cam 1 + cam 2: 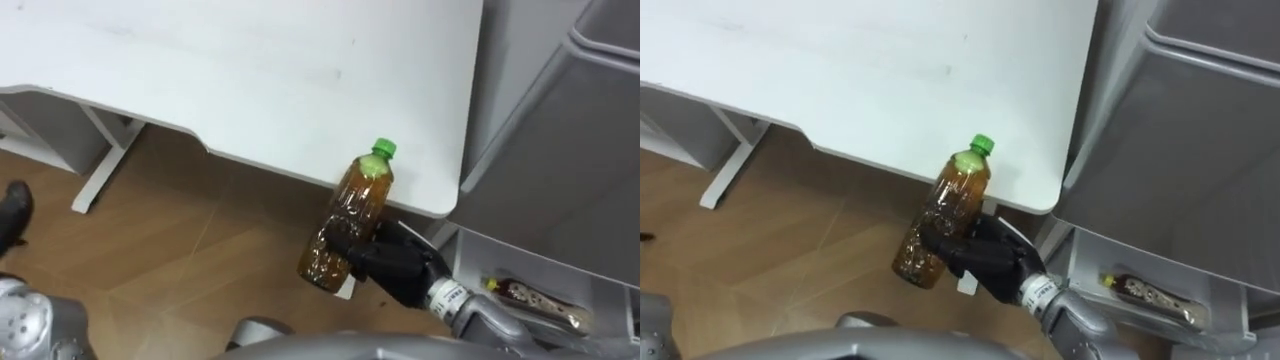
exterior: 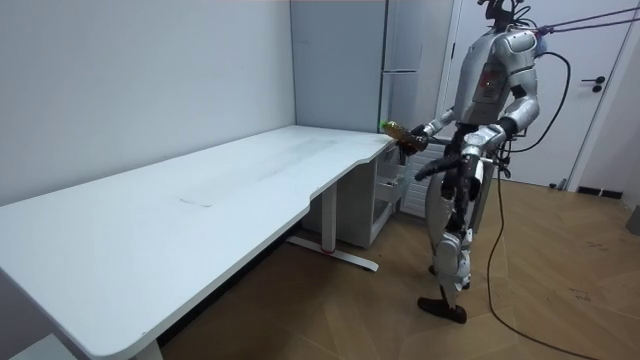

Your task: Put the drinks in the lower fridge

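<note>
My right hand (image 1: 395, 265) is shut on a brown drink bottle (image 1: 350, 225) with a green cap, gripping its lower half. The bottle tilts, cap up and to the right, and hangs over the wooden floor just off the white table's (image 1: 250, 70) near right corner. The room view has the bottle (image 2: 395, 130) held out at waist height between the table's end and the grey fridge (image 2: 400, 90). My left hand (image 2: 445, 168) hangs in front of my waist there. Another drink (image 1: 530, 297) lies in the open lower fridge compartment (image 1: 600, 290) at the lower right.
The grey fridge front (image 1: 560, 150) rises along the right side, close beside the table's edge. The table's white legs (image 1: 100, 165) stand on the wooden floor at the left. I stand on the floor at the table's end, facing the table.
</note>
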`<state>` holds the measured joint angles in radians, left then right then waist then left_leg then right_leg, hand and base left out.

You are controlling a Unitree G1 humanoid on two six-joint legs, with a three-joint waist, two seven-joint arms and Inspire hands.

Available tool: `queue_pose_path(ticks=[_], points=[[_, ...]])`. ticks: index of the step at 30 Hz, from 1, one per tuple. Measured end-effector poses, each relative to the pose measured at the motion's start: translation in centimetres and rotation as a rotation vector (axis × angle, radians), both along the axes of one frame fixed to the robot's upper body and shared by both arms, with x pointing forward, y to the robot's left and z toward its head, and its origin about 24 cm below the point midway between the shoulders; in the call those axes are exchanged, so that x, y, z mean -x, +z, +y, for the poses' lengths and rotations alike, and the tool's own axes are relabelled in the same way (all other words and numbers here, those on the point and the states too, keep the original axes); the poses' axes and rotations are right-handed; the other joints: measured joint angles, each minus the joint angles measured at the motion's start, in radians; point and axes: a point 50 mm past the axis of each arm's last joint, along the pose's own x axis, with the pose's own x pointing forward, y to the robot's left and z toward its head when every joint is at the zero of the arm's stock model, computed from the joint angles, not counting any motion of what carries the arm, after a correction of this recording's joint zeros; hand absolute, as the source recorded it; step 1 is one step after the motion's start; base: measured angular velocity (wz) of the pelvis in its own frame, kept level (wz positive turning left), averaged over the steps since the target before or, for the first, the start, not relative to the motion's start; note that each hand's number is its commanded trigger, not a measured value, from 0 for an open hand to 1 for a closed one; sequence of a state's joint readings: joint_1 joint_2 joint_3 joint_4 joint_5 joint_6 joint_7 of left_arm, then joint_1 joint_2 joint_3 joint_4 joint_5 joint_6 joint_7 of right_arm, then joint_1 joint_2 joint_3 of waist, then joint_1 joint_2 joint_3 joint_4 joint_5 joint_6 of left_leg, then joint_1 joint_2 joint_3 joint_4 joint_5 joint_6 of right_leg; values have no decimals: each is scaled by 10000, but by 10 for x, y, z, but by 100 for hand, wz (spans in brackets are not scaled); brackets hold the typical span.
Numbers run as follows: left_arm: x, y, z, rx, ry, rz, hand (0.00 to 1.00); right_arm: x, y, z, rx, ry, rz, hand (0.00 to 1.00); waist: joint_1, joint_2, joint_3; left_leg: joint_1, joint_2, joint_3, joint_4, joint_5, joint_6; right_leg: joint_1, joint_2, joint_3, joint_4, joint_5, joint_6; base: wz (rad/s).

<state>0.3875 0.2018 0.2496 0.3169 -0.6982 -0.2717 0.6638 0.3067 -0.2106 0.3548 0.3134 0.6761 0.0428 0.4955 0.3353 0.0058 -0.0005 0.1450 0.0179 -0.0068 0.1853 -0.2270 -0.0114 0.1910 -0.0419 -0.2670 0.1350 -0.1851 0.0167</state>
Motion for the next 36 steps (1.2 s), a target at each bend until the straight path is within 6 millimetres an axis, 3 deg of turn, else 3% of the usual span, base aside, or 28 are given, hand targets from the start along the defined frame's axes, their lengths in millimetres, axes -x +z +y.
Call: queue_pose_path(ticks=[4, 7, 13, 16, 20, 25, 36], points=[[32, -45, -19, 1744, -263, 2134, 0, -9, 1, 5, 52, 137, 251, 100, 25, -139, 30, -138, -1, 59, -40, -3, 4, -177, 2, 79, 13, 1, 3, -3], [58, -69, -31, 2655, -858, 3812, 0, -10, 2, 4, -400, -233, 473, 100, -185, -198, 48, -159, 1, 17, -34, -4, 5, -167, 5, 14, 8, 2, 4, 2], [107, -96, -50, 4273, -2170, 6401, 0, -13, 3, -4, -968, -750, 739, 100, -493, -177, 75, -392, 24, 62, -15, -8, 4, -342, 10, 20, 97, 5, 0, 1], [119, -102, -57, 4749, -3562, 7478, 0, -13, 2, -7, -882, -810, 806, 100, -758, -203, 91, -536, 27, 57, 15, -10, 7, -487, 9, 50, 170, 5, 0, 0], [114, -109, -69, 4941, -5777, 8539, 0, -17, -1, -9, -715, -771, 831, 100, -1241, -174, 106, -761, 30, 79, 181, -14, 11, -632, 14, 188, 210, 17, -17, 2], [79, -114, -81, 4702, -8505, 8744, 0, -16, -3, -10, -696, -739, 906, 100, -1823, -173, 101, -818, 37, 69, 243, -9, 7, -675, 31, 224, 253, 35, -41, 1], [64, -113, -78, 4454, -9665, 8702, 0, -18, -4, -22, 848, -203, 399, 100, -2683, -209, 81, -684, 57, 320, 183, -9, 12, -757, 43, 576, 366, 38, -38, -8]])
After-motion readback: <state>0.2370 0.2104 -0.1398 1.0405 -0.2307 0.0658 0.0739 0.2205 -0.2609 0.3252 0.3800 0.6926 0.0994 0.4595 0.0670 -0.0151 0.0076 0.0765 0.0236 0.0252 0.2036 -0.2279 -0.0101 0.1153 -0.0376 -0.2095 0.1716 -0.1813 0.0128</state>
